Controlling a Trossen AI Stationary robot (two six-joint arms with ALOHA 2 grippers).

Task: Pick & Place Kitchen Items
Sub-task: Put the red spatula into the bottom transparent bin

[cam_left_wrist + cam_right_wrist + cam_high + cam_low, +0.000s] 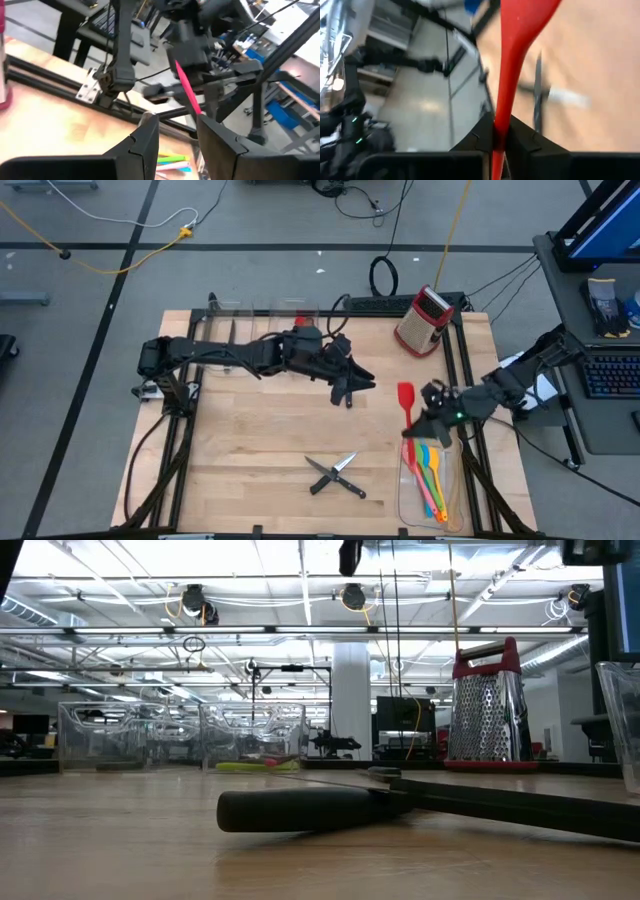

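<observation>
My right gripper [428,416] sits at the table's right side, just beyond the far end of a clear bin [452,498]. It is shut on a red spatula [405,396]. The bin holds several coloured utensils [430,475]. My left gripper [352,387] hangs open over the table's middle, its fingers [150,142] apart with nothing between them; its wrist view looks toward the red spatula [187,90]. Two black-handled knives [336,475] lie crossed on the table toward the near edge; one knife handle [300,808] shows in the low view. My right gripper pinches the red spatula's thin handle [501,117] between its two fingers [525,142]. The handle lies across the fingers and runs on toward the near edge. The wide blade [525,20] sticks out from the fingers, toward the table's far edge. In the high view the spatula appears clear of the table.
A red box grater [424,320] stands at the far right and also shows in the low view [487,705]. Clear plastic bins [255,315] stand along the far edge behind my left arm. Bare wood lies between the knives and the left edge.
</observation>
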